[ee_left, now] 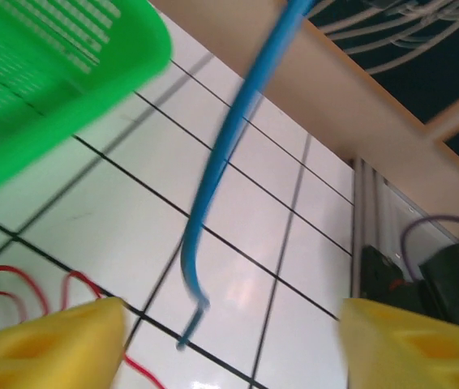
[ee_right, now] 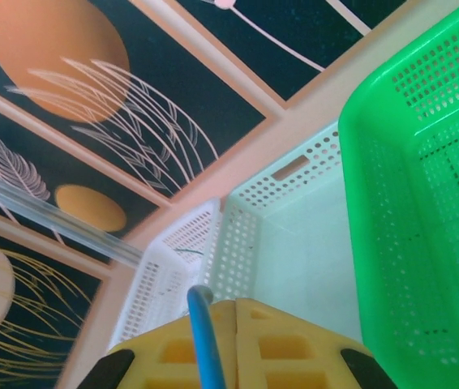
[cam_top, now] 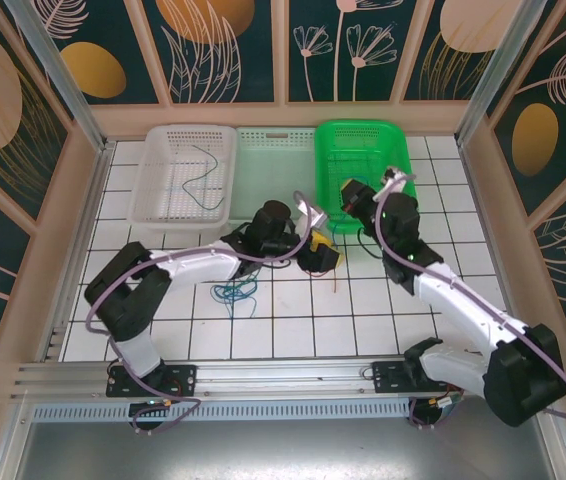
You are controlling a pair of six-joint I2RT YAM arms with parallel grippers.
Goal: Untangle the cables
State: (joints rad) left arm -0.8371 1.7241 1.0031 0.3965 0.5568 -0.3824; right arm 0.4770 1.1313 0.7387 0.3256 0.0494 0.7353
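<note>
The right pincer (ee_right: 236, 312) is clenched on the blue cable (ee_right: 205, 340). The left pincer (ee_left: 231, 316) is released, jaws wide apart either side of that cable's hanging end.

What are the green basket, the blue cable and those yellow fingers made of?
The green basket looks like glossy moulded plastic: perforated grid walls and a smooth rim. The blue cable seems to be a wire in smooth, slightly shiny plastic sheathing, and it bends freely. The left arm's yellow fingers look matte, perhaps printed plastic or rubbery; hard to tell.
</note>
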